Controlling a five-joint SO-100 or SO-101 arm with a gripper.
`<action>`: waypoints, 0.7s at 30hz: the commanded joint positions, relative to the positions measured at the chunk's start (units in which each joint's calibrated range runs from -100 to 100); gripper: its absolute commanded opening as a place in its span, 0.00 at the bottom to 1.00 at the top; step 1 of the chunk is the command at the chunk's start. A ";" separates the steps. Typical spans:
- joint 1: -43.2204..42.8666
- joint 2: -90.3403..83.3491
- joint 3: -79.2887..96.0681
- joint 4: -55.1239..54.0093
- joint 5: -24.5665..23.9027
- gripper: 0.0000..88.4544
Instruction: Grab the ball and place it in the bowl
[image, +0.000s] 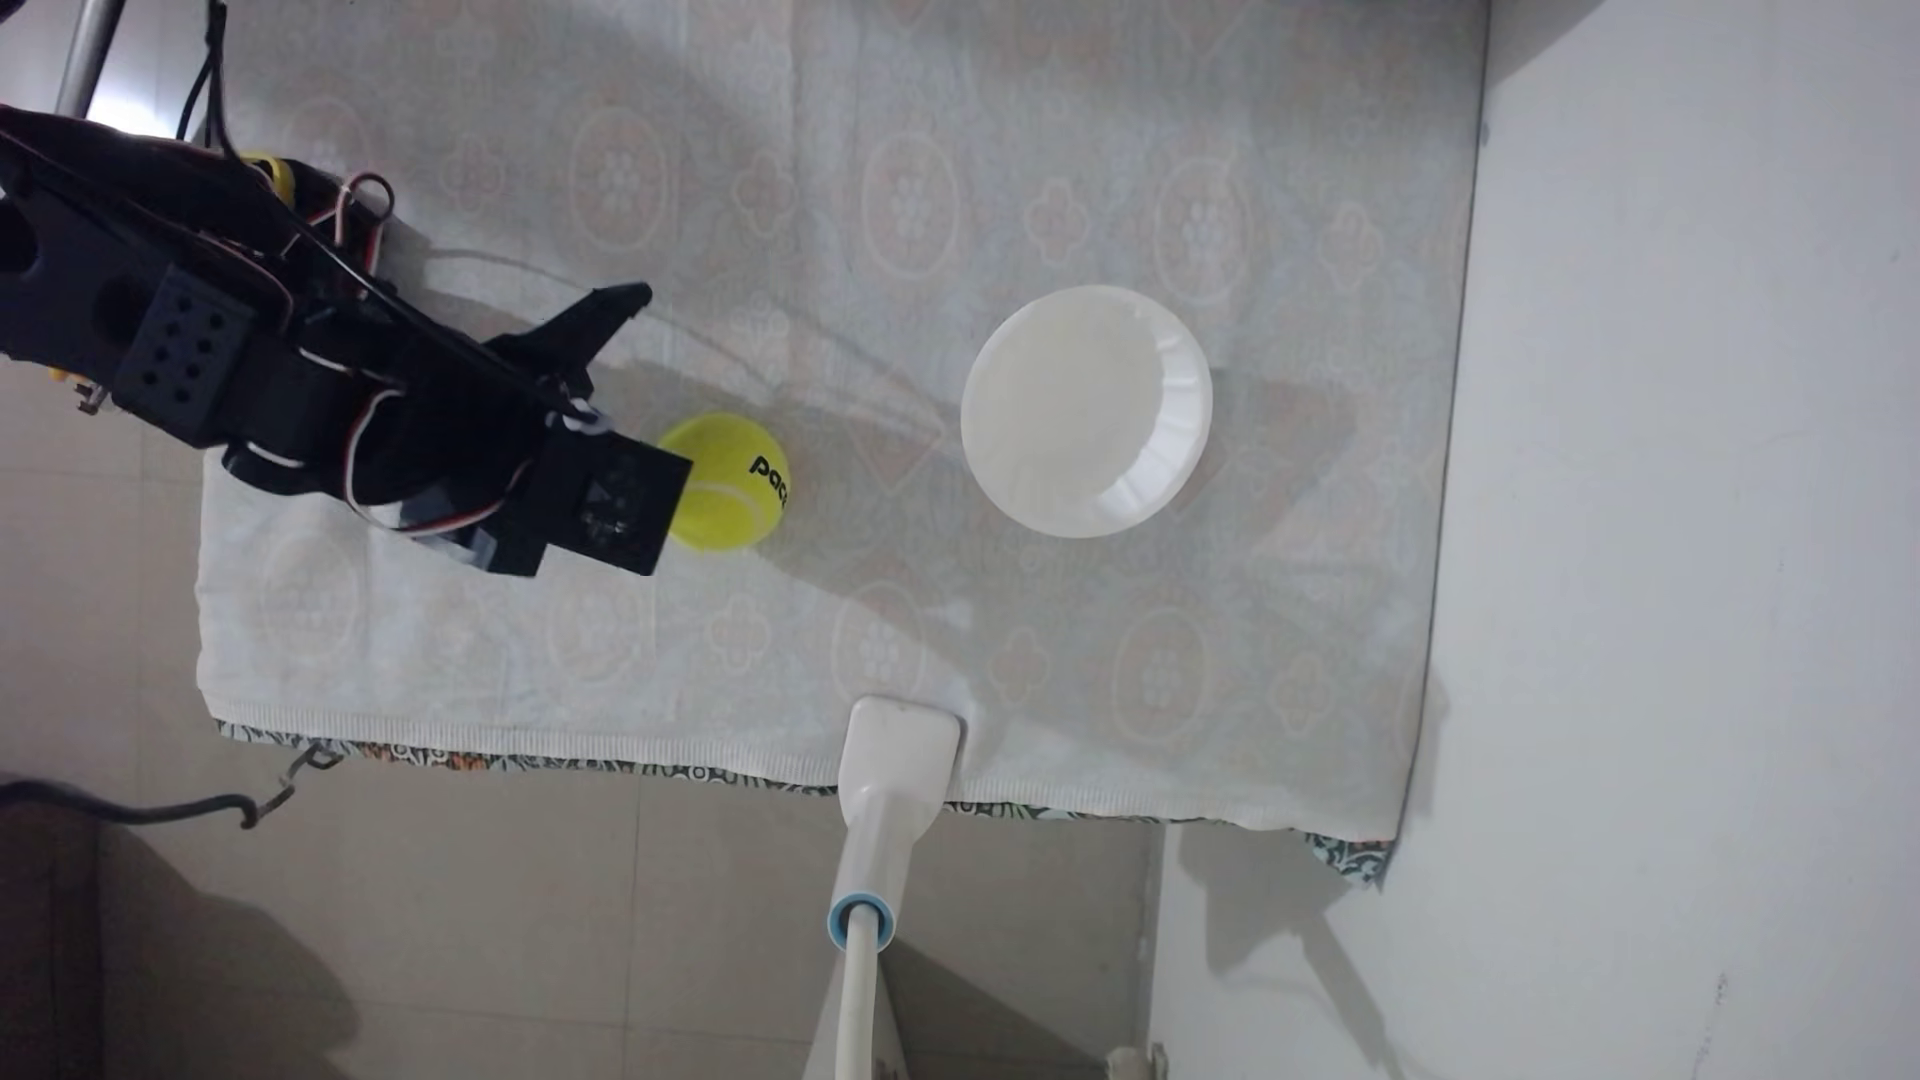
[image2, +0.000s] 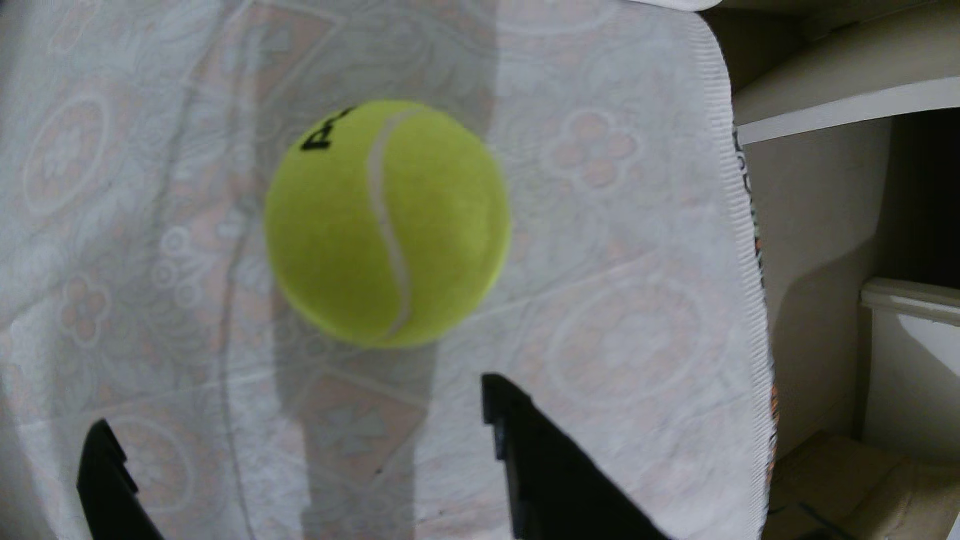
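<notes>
While I hang over the cloth-covered table in the fixed view, my gripper (image: 623, 415) sits just to the left of the ball (image: 732, 483), and my black plastic wrist block hides the ball's left edge. One tapered black finger (image: 597, 312) juts up and to the right of that block, above and left of the ball. The ball is a fuzzy yellow-green sphere with black lettering on its right side, and it rests on the cloth (image: 1039, 665), a pale woven sheet with faint floral medallions and a ribbed hem. Well to the right of the ball lies the bowl (image: 1086, 410), round, shallow, white plastic, with a fluted inner rim along its right side; nothing lies in it. Below and right of the ball, a smooth white clamp (image: 899, 758) on a gooseneck stem grips the cloth's lower edge. Red, white and black wires loop over my arm, left of the ball.

From the wrist view, the ball (image2: 387, 223) fills the middle, its felt nap soft and its pale seam curving in an S from top to bottom. My gripper (image2: 293, 410) stands below the ball with its jaws spread wide, wider than the ball, one dark angular finger (image2: 540, 462) to the lower right and the other at the lower left, neither touching the felt. The cloth's (image2: 623, 259) ribbed hem runs down to the right of the ball.
</notes>
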 joint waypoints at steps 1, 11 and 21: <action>2.48 5.27 -8.47 -2.10 0.44 0.57; 4.13 17.02 -23.55 -2.18 -4.20 0.56; 6.66 26.03 -29.82 -2.84 -6.35 0.56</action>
